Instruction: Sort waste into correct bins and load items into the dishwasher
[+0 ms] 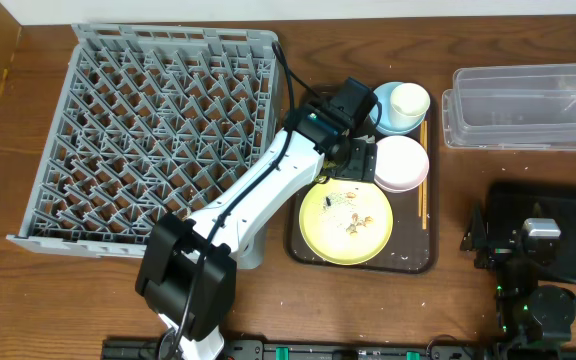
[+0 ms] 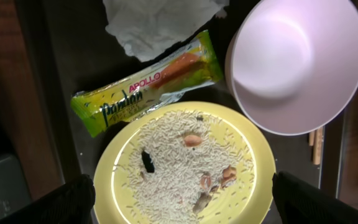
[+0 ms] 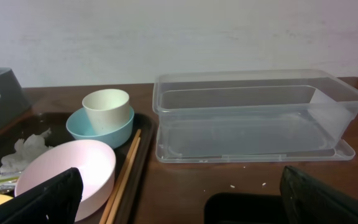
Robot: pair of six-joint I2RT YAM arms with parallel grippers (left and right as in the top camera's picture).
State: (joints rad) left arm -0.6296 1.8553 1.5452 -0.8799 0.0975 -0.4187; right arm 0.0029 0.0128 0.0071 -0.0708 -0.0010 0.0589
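Snack wrapper point(image 2: 146, 90) upper centre of left wrist frame between tissue point(image 2: 154, 25) and yellow plate point(image 2: 112, 180), long axis slanting lower-left to upper-right, just above wide-open left gripper point(image 2: 182, 199), left arm nearer

Overhead looks straight down on the whole table point(image 1: 58, 300), left wrist sits close above the yellow plate point(image 2: 265, 177) facing down, right wrist sits low, facing the clear tub point(image 3: 253, 99) side-on, all three share the pale pink bowl point(image 1: 401, 163)
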